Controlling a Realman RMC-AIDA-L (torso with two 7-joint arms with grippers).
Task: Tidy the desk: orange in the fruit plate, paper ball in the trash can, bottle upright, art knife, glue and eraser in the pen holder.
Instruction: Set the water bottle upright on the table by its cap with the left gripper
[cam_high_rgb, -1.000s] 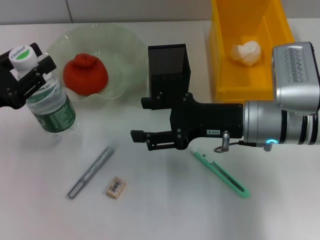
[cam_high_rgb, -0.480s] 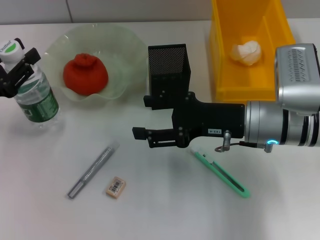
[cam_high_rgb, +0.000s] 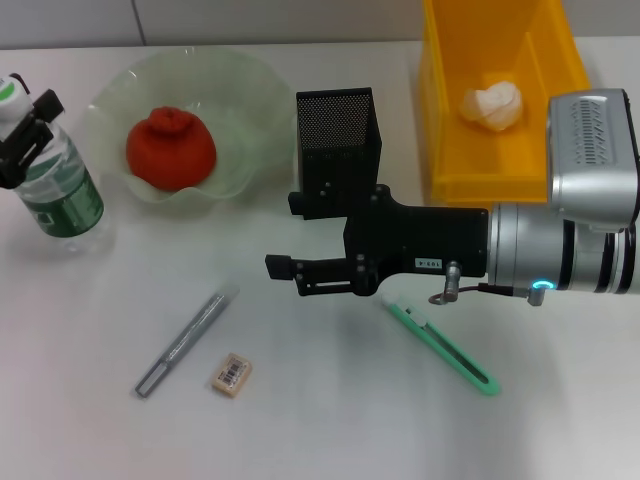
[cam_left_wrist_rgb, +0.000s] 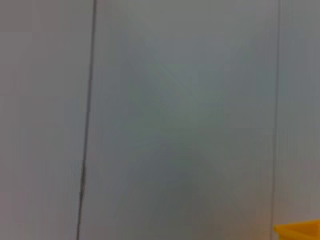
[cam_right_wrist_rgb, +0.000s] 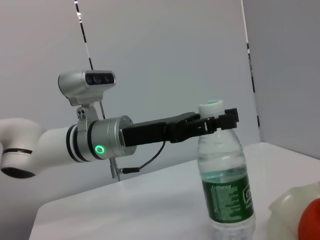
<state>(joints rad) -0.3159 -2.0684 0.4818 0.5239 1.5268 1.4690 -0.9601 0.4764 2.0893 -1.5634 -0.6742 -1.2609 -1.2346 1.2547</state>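
The orange (cam_high_rgb: 170, 150) sits in the plate (cam_high_rgb: 245, 100), so that step looks done; the paper ball (cam_high_rgb: 493, 105) lies in the yellow bin (cam_high_rgb: 440, 120), which I take for the trash can, so that one looks done as well.

The bottle (cam_high_rgb: 55, 185) stands upright on the tabletop (cam_high_rgb: 330, 420) at the far left, just beside the plate; the left gripper (cam_high_rgb: 22, 135) is at its neck, just under the cap (cam_right_wrist_rgb: 210, 106); in the right wrist view the fingers (cam_right_wrist_rgb: 227, 119) sit on either side of the neck, closed on it as far as I can judge, so the bottle is up but not yet let go.

Three things are left; the knife (cam_high_rgb: 440, 345) lies flat on the tabletop, right of centre and partly under the right arm; the glue (cam_high_rgb: 185, 343) lies flat left of centre; the eraser (cam_high_rgb: 231, 374) lies just beside the glue, apart from it; the holder (cam_high_rgb: 335, 135) stands at the back between plate and bin, and nothing shows above its rim, though its inside is hidden.

The right gripper (cam_high_rgb: 285, 272) hangs over the middle of the tabletop in front of the holder, pointing toward the glue, its fingers wide open and carrying nothing.

By my count half the work is done or nearly so; the remaining half is all pick-and-drop into the holder.
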